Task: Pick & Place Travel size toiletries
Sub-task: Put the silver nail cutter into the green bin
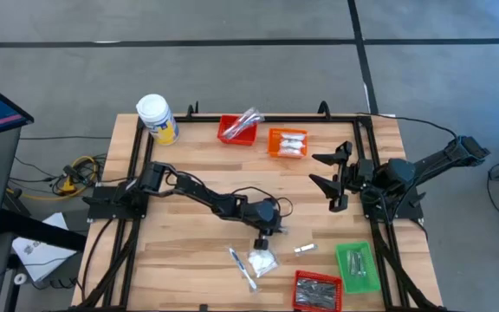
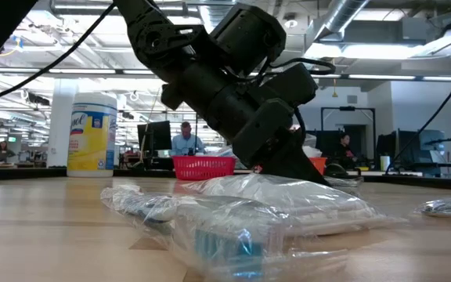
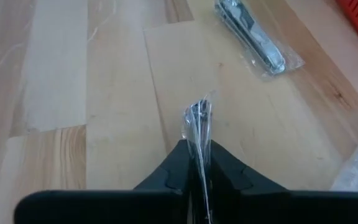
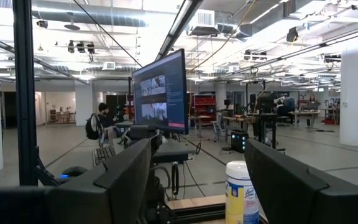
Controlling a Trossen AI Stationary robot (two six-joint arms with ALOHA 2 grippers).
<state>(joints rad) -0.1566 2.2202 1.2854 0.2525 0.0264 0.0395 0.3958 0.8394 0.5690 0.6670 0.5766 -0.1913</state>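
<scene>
The left end effector is pinched shut across the body of a clear-wrapped packet above the counter, so the film could slip free during the carry, while the right end effector waits open.

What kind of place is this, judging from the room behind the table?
Probably an open-plan robotics lab or workshop. Exposed ceiling ducts, a large monitor and rows of workbenches with people seated at screens show behind the wooden table.
</scene>
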